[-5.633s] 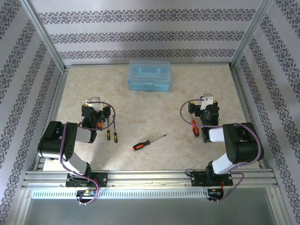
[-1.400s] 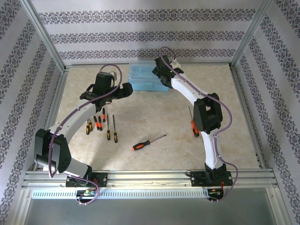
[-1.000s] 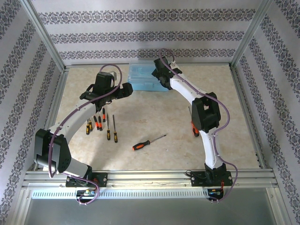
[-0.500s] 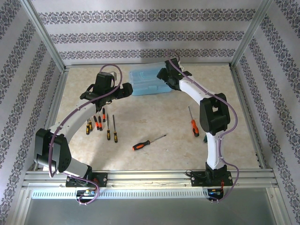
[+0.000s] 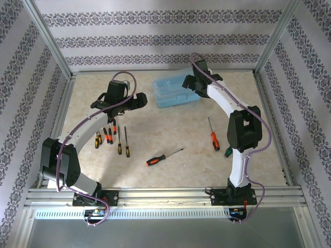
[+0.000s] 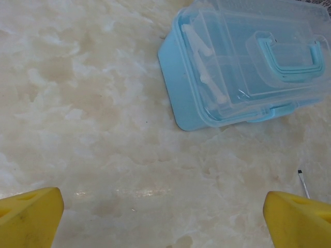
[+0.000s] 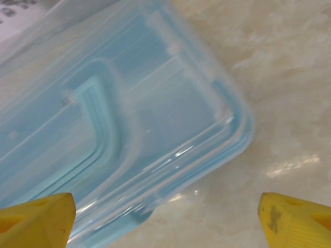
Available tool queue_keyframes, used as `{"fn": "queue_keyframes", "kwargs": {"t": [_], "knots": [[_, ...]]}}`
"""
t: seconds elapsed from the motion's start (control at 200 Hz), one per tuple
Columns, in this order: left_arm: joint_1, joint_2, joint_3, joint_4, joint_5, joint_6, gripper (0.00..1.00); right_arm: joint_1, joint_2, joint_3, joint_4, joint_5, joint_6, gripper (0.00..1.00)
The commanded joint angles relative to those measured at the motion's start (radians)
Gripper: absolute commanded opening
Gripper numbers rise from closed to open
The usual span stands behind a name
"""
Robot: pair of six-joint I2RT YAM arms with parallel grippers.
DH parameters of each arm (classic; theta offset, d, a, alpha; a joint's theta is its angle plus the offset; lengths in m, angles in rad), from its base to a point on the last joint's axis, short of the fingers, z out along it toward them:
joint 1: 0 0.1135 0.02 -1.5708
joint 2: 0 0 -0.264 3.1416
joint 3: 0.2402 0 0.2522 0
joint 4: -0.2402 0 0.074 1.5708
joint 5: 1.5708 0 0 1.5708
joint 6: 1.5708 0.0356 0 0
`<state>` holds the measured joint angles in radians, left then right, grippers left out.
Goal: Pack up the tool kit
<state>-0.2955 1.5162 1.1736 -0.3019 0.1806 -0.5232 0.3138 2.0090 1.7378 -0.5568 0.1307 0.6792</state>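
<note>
Looking down from above, we see the pale blue tool box [image 5: 176, 93] lying shut and slightly askew near the far edge of the marbled desk [image 5: 170, 126]. The left tool [image 5: 138, 101] hangs just beside its left end and the right tool [image 5: 188, 83] over its right end; from this height we cannot tell whether either touches it. Nearer the arm bases lie the things to pack: a cluster of small screwdrivers [image 5: 111, 137] on the left, an orange-handled screwdriver [image 5: 163, 156] in the middle, a red-handled screwdriver [image 5: 212, 133] on the right, and a green handle [image 5: 227, 151] peeking out beside the right arm. From the left wrist, we see yellow fingertips [image 6: 28, 217] spread wide at the bottom corners with only bare desk between them. Ahead sits the box, its clear lid [image 6: 232, 41] down, its carry handle [image 6: 292, 54] folded flat, and what looks like a latch tab [image 6: 271, 109] on the near long side. From the right wrist, we see that tool's fingertips [image 7: 297, 222] spread just as wide, straddling one rounded corner of the box from above and gripping nothing. We judge the step in hand to be readying the box for opening, since every screwdriver we can see lies on the desk. The next move, we think, calls for one tool to steady the box while the other frees the latch and raises the lid. We can read no brand, label or writing on the box or the handles.
</note>
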Motion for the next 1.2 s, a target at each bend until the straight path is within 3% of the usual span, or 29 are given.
{"fn": "queue_keyframes", "kwargs": {"t": [0.0, 0.23, 0.45, 0.71, 0.914, 1.194], "knots": [[-0.015, -0.002, 0.020, 0.004, 0.011, 0.012, 0.99, 0.037, -0.011, -0.021, 0.010, 0.032, 0.086, 0.92], [-0.015, -0.007, 0.015, 0.009, 0.015, 0.011, 0.99, 0.052, 0.068, 0.028, 0.006, 0.017, 0.260, 0.92], [-0.016, -0.014, 0.017, 0.010, 0.017, 0.014, 0.99, 0.067, 0.131, 0.051, -0.005, 0.005, 0.270, 0.87], [-0.016, -0.010, 0.020, 0.012, 0.023, 0.017, 0.99, 0.065, 0.081, -0.062, 0.094, -0.107, 0.108, 0.81], [-0.015, 0.002, 0.019, 0.010, 0.024, 0.018, 0.99, 0.067, 0.062, -0.076, 0.052, -0.169, -0.106, 0.78], [-0.015, 0.015, 0.020, 0.009, 0.024, 0.021, 0.99, 0.055, -0.009, -0.167, 0.018, -0.206, -0.237, 0.77]]}}
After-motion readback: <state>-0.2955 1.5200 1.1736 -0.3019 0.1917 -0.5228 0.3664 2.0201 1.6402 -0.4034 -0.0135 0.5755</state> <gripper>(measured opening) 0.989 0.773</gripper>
